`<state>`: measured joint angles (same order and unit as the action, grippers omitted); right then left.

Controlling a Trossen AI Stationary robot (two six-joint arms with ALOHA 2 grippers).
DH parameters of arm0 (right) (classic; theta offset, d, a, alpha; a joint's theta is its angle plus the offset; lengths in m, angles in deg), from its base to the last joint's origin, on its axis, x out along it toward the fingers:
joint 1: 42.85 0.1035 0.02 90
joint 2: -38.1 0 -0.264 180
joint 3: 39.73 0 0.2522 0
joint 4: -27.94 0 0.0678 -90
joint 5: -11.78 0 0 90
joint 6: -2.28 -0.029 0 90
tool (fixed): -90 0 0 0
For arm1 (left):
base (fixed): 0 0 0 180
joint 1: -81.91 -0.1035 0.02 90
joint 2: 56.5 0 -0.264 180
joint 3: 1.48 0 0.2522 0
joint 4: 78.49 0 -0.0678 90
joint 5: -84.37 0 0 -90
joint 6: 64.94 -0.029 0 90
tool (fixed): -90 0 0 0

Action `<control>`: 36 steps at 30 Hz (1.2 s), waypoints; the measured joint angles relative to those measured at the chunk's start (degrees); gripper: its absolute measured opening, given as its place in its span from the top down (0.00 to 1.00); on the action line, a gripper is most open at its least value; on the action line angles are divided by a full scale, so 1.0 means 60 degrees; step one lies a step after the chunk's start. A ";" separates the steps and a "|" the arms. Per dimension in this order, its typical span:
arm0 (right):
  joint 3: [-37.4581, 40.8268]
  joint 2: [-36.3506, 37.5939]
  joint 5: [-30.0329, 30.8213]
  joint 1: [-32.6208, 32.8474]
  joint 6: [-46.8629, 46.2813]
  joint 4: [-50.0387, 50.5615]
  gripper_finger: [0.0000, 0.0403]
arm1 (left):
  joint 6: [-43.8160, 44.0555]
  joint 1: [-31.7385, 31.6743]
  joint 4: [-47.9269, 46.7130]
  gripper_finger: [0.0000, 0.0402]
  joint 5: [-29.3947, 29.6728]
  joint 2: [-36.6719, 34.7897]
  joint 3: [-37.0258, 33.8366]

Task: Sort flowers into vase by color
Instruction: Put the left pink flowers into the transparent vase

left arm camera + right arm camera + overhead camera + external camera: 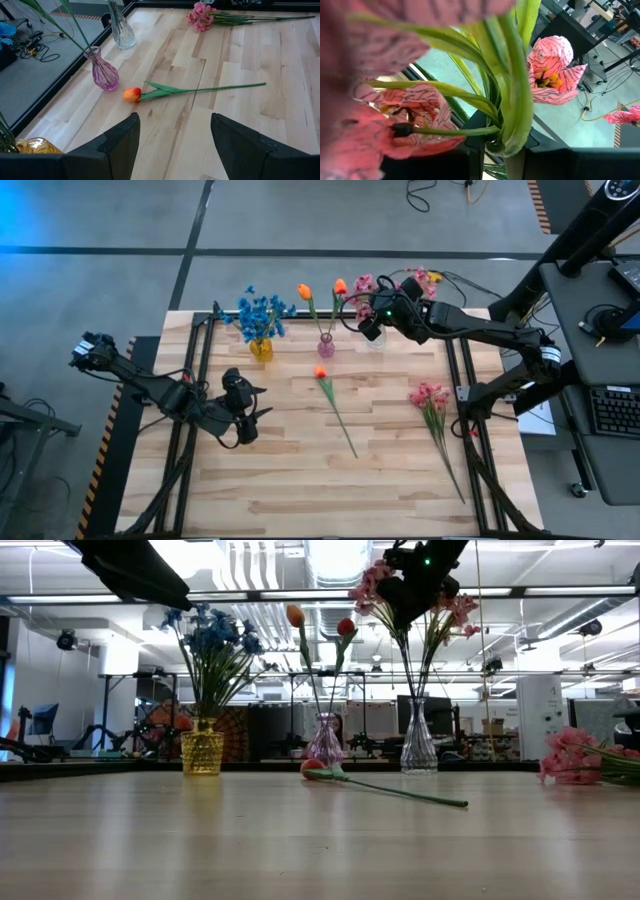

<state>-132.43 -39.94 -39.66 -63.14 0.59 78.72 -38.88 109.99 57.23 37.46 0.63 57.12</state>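
My right gripper (370, 328) is up at the far side of the table, above the clear vase (418, 745), and is shut on a pink flower spray (420, 110). Blue flowers (262, 312) stand in a yellow vase (261, 349). Two orange tulips (305, 292) stand in a pink vase (326, 346). A third orange tulip (322, 372) lies flat on the table's middle. Another pink spray (430, 396) lies to the right. My left gripper (175, 140) hovers open at the left, pointing toward the lying tulip and touching nothing. My right gripper pinches the pink spray's green stem (514, 131) between its two fingers, just below the blossoms. It comes at the stem slanting down from the table's right. The spray stands about upright, blossoms above the fingers, with stems (408, 670) running down into the clear vase.
The table is a pale wooden top (300, 480) with black rails along its left and right sides. Bare wood lies along the near edge. A desk with a keyboard (610, 410) stands beyond the right edge.
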 joint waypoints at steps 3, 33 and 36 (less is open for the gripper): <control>0.0000 0.0000 -0.0003 0.0000 0.0007 0.0003 0.91 | -0.0001 0.0000 0.0000 0.44 0.0000 0.0000 0.0000; 0.0515 0.0000 -0.0021 -0.0029 -0.0044 -0.0106 0.91 | -0.0001 0.0000 0.0000 0.44 0.0000 0.0000 0.0000; 0.0558 0.0000 -0.0021 -0.0029 -0.0041 -0.0180 0.91 | -0.0001 0.0000 0.0001 0.44 0.0000 0.0000 0.0000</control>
<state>-129.08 -39.94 -39.79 -63.32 0.34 77.64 -38.89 109.99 57.24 37.46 0.63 57.12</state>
